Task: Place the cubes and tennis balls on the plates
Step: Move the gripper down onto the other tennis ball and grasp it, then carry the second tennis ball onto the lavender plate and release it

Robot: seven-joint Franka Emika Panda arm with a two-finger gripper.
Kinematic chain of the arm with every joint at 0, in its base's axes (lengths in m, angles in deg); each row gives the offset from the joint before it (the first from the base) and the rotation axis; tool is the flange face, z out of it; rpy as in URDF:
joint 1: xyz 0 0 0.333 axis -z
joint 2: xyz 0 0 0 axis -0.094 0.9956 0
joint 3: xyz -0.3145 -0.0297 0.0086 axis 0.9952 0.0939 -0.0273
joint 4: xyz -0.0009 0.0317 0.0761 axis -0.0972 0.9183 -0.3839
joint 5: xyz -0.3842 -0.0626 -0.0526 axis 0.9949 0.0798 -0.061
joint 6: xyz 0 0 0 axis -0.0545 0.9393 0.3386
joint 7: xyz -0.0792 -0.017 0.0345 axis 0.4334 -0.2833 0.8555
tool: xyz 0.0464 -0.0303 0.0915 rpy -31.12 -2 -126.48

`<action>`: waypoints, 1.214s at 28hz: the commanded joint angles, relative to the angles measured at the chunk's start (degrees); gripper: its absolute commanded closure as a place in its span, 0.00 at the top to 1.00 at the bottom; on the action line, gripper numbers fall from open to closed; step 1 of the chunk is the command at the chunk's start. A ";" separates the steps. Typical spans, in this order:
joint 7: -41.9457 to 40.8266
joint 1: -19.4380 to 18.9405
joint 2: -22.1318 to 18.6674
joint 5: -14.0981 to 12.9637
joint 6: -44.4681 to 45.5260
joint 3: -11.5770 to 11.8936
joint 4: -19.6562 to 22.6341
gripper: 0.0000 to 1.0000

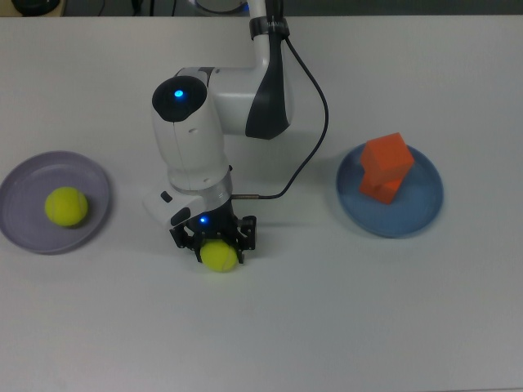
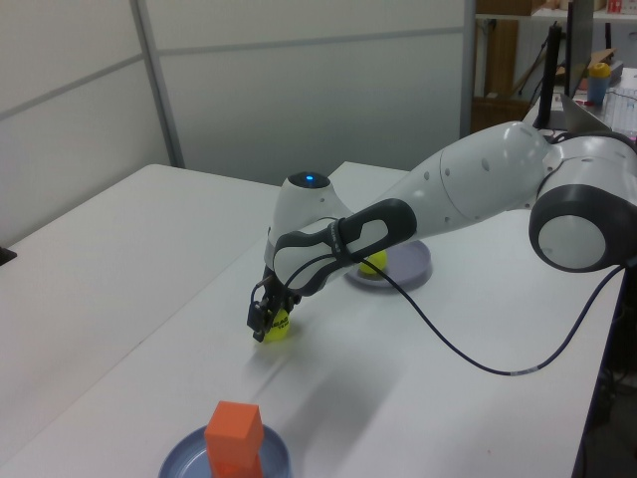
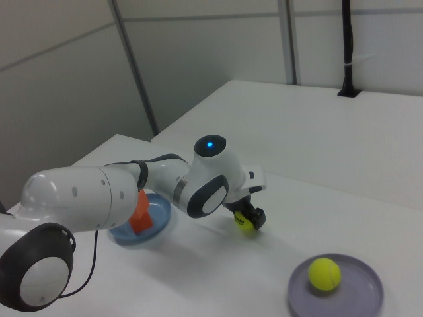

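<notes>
Two tennis balls, two orange cubes and two plates are counted. One ball [image 1: 66, 206] is held in the lavender plate [image 1: 16, 204] at nine o'clock; the stacked cubes [image 1: 386, 167] are held in the blue plate [image 1: 421, 208] at three o'clock. The second ball [image 1: 219, 256], on the table [image 1: 368, 327] at centre, is straddled by the gripper [image 1: 216, 245], its fingers close at either side; contact cannot be made out.
</notes>
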 commanded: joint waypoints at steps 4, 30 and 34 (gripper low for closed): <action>3.08 -0.03 -1.87 -0.46 -0.18 1.03 -1.24 0.00; -3.42 11.04 -8.83 -1.08 22.06 17.29 0.70 0.00; -4.65 12.19 -6.81 -1.08 21.97 17.29 0.70 0.00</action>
